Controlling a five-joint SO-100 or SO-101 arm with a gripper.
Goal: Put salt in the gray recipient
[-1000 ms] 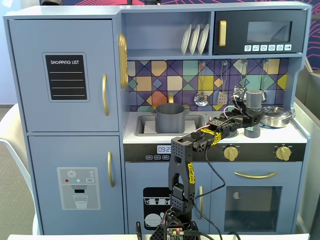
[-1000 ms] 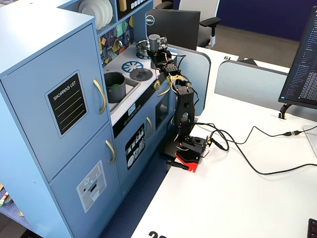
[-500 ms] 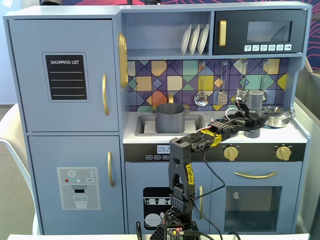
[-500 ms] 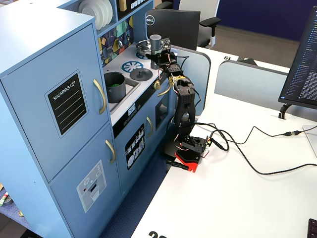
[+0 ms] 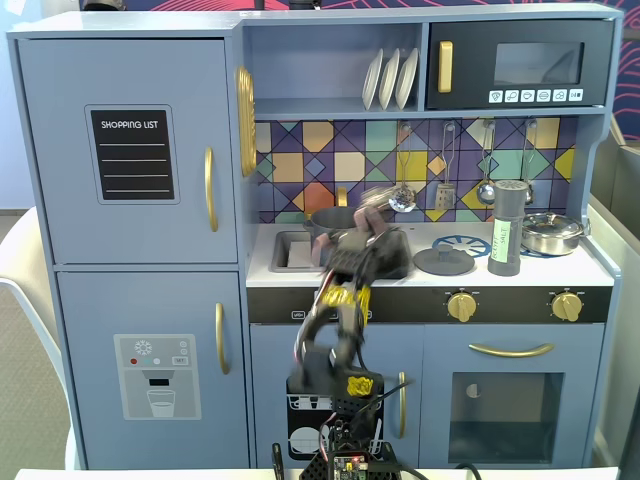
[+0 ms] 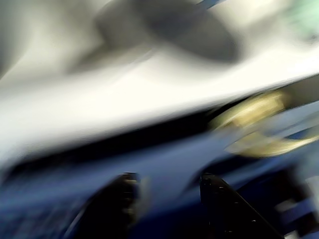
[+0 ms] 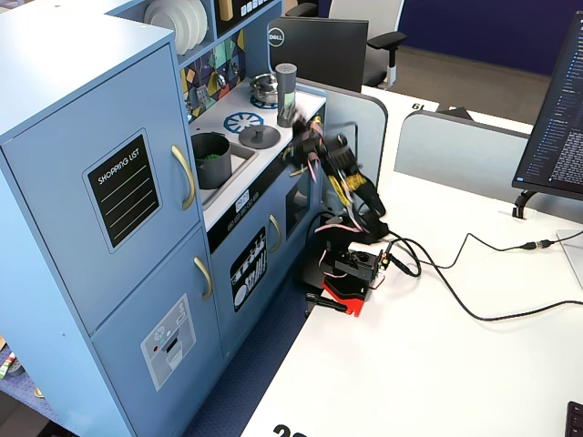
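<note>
Only the angled fixed view looks down into the matte dark-gray pot [image 7: 211, 157], showing green inside; the frontal one hides most of the pot [image 5: 330, 220] behind the blurred black gripper [image 5: 372, 250]. One tall dark-gray shaker with a pale green label [image 5: 505, 229] stands on the white counter [image 5: 590, 268], at 3 o'clock from the gripper and well apart from it. One flat gray lid [image 5: 444, 260] lies between. The wrist view is smeared, so the two dark fingers [image 6: 219, 199] seem moderately apart, holding nothing.

Wrist view smeared, fixed views bright
</note>
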